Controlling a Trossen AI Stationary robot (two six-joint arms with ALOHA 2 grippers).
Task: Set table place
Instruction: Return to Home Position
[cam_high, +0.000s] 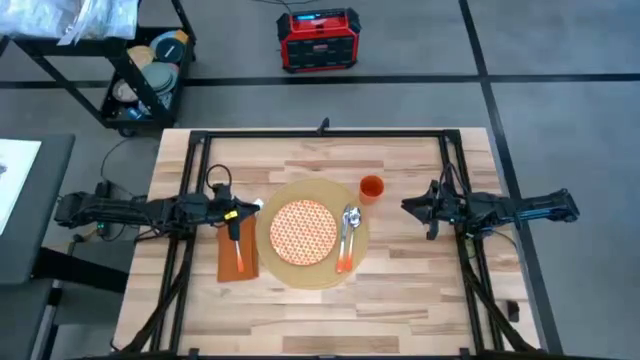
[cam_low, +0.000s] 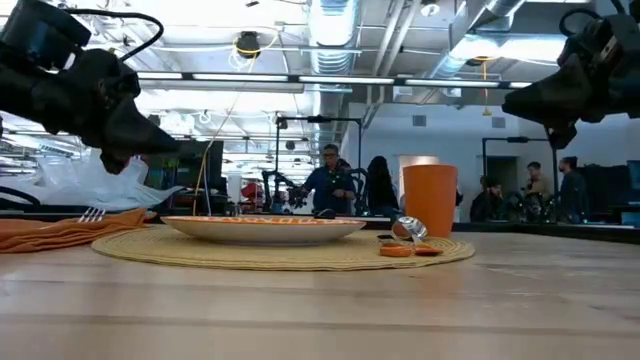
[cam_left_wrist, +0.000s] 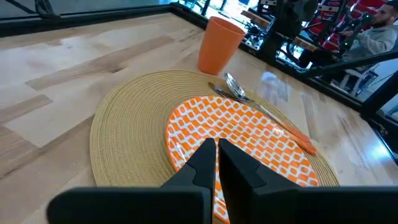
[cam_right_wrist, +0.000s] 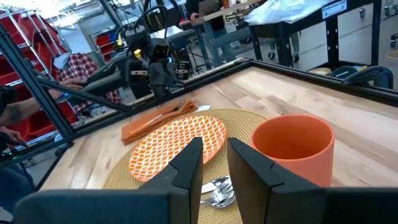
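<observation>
Bare worktop (cam_high: 420, 290) lies open all around my right fingers (cam_high: 406, 207); only the cup (cam_high: 371, 188) stands near, at the edge of the placemat (cam_high: 312, 276). My left fingers (cam_high: 257, 207) hang raised beside the napkin (cam_high: 228, 262), the plate (cam_high: 304, 229) close ahead, open worktop behind.

The left arm (cam_high: 140, 211) stretches level from its own side toward the middle, and the left end effector (cam_high: 254, 207) is raised and empty, its fingers (cam_left_wrist: 202, 163) drawn together to a thin slit. Facing it, the right arm (cam_high: 510, 208) lies level too. The right end effector (cam_high: 408, 207) is raised and empty, its fingers (cam_right_wrist: 186, 167) a narrow gap apart.
</observation>
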